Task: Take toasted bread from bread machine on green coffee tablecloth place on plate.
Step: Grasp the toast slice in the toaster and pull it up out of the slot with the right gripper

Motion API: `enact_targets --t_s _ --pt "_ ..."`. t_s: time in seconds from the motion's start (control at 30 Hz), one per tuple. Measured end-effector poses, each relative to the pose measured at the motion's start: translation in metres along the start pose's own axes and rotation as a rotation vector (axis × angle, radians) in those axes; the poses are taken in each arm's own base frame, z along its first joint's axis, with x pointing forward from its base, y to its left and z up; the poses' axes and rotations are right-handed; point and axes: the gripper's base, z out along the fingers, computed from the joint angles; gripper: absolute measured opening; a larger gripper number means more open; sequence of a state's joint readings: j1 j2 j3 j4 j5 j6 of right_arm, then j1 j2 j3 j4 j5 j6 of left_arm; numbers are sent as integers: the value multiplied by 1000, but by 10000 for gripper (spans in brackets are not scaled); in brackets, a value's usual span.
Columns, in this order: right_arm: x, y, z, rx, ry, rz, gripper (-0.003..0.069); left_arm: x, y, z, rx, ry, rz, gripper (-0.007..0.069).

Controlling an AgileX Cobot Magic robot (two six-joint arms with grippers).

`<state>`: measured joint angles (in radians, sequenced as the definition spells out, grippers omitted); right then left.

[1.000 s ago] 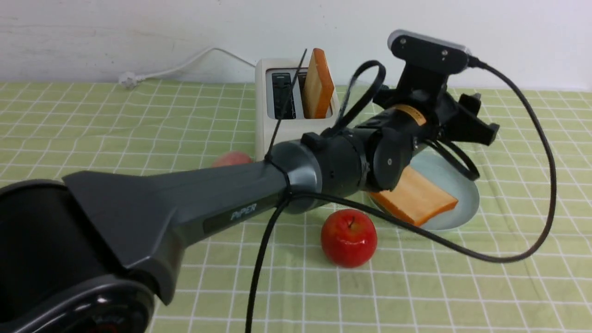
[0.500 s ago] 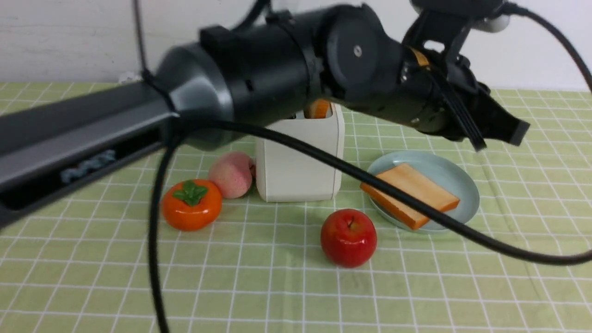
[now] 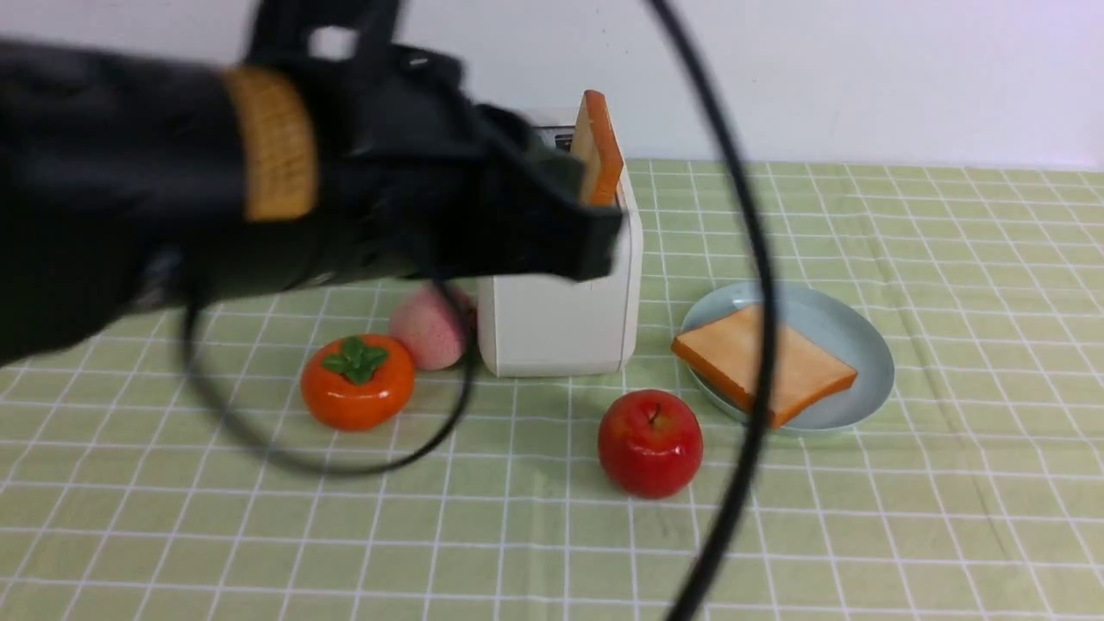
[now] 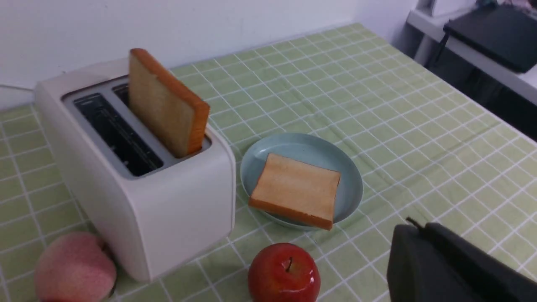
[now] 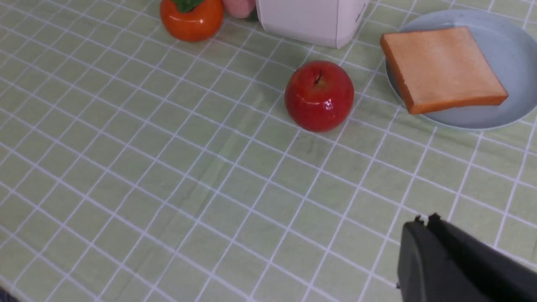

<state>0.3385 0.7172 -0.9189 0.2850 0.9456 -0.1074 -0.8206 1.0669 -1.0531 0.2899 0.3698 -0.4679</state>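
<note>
Green tablecloth (image 3: 949,517): we log toast (image 3: 763,362) on plate (image 3: 867,341), second toast (image 3: 599,147) upright in toaster (image 3: 561,319); left end effector (image 4: 415,228), right end effector (image 5: 423,221) pressed together.

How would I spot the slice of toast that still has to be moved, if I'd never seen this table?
Find the cream-white boxy two-slot toaster on the checked yellow-green cloth. The golden-tan square slice stands upright in one slot. Its twin lies flat on the round pale blue-green plate.
</note>
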Motion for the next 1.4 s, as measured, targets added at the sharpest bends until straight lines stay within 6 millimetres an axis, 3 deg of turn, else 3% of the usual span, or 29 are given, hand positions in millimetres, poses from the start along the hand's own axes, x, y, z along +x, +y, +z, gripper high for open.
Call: enact_targets --t_s 0.03,0.1,0.13,0.2,0.23,0.37,0.6,0.67,0.7,0.83,0.97,1.07,1.17,1.4 --pt "-1 0 2 1 1 -1 3 2 1 -3 0 -1 -8 -13" --pt "-12 -6 28 0 22 17 3 25 10 -38 -1 -62 -33 -13" --pt "-12 -6 28 1 15 17 3 27 11 -40 -1 -63 -41 -13" --pt "-23 -10 58 -20 30 30 3 47 18 -65 1 -113 -53 -13" --pt "-25 -10 60 -26 28 29 3 49 19 -66 1 -117 -53 -13" --pt "-56 -8 106 -97 33 -15 3 81 32 -102 -8 -201 -47 -13" --pt "-104 0 176 -116 -4 -65 25 112 41 -113 -26 -213 -37 -13" --pt "-110 -2 187 -106 -18 -64 34 114 41 -112 -30 -208 -32 -13" --pt "-117 -5 204 -94 -30 -62 52 116 42 -111 -33 -204 -29 -13" --pt "-136 -9 233 -82 -60 -65 132 115 42 -111 -36 -206 -19 -13" --pt "-156 -13 270 -78 -91 -18 304 118 43 -110 -50 -201 12 -13" --pt "-166 -15 283 -66 -143 4 419 121 44 -109 -55 -189 16 -13" --pt "-172 -20 297 -48 -189 13 474 121 44 -109 -55 -189 16 -13" --pt "-164 -36 328 2 -219 34 454 121 44 -109 -54 -192 19 -13"
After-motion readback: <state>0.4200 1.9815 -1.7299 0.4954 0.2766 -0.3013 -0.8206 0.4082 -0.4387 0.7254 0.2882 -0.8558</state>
